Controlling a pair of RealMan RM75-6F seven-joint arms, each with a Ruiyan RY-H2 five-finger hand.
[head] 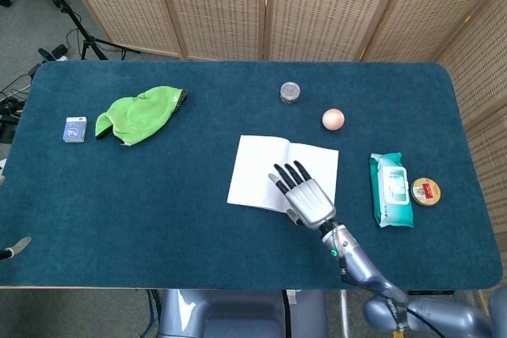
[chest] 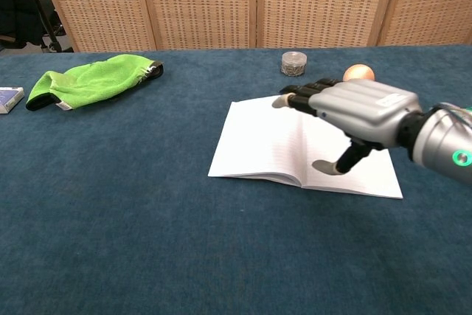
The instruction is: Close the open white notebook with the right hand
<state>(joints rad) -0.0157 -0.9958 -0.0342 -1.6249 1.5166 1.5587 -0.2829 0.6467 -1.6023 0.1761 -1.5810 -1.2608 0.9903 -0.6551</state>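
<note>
The open white notebook (head: 261, 168) (chest: 262, 142) lies flat in the middle of the blue table, both pages up. My right hand (head: 305, 195) (chest: 354, 112) hovers over the notebook's spine and right page with fingers stretched out and apart, holding nothing. In the chest view the hand hangs above the paper, thumb hanging down toward the right page. Of my left hand only a fingertip (head: 20, 244) shows at the table's front left edge, too little to tell how it stands.
A green cloth (head: 139, 115) and a small blue box (head: 74, 129) lie at the left. Behind the notebook stand a small jar (head: 290, 92) and a pink ball (head: 333, 119). A wipes pack (head: 390, 189) and a round tin (head: 425, 191) lie at the right.
</note>
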